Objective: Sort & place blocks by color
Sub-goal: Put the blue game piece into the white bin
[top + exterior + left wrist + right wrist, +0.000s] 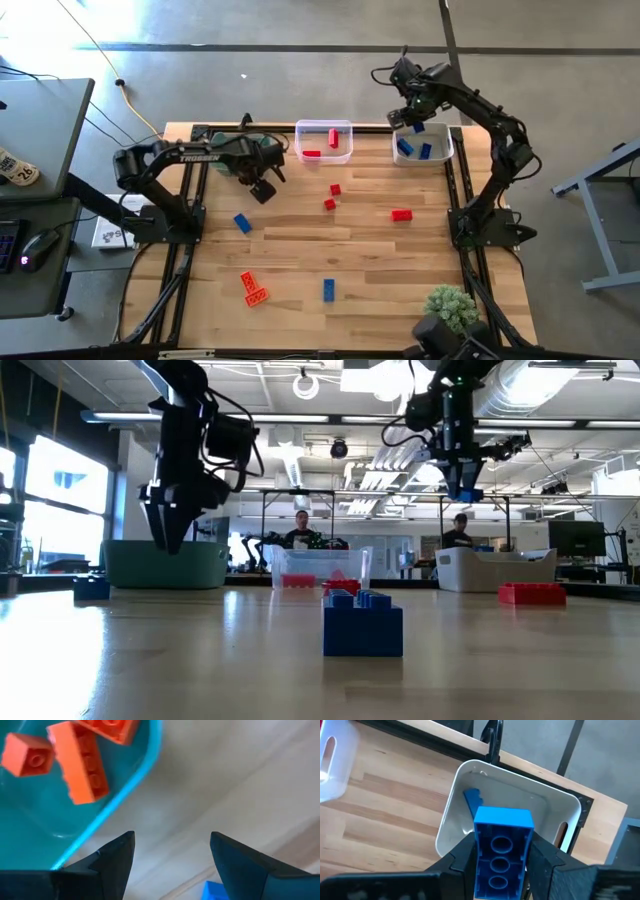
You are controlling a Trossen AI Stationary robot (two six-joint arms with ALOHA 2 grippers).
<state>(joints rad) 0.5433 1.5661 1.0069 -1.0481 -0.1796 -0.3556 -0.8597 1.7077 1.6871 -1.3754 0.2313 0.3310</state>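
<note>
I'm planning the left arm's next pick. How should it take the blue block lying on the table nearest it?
Judging from above, the blue block lies flat and alone, slightly skewed. Come straight down and pinch its two long sides; the left gripper, open, needs turning to match.

light: bright, daylight glare on floor | shadows: soft | near wrist-view objects blurred

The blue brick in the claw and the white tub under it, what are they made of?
The blue brick, held by the right gripper, looks like glossy moulded plastic: sharp edges and round sockets. The white tub seems smooth plastic too, with rounded corners and a handle slot.
</note>
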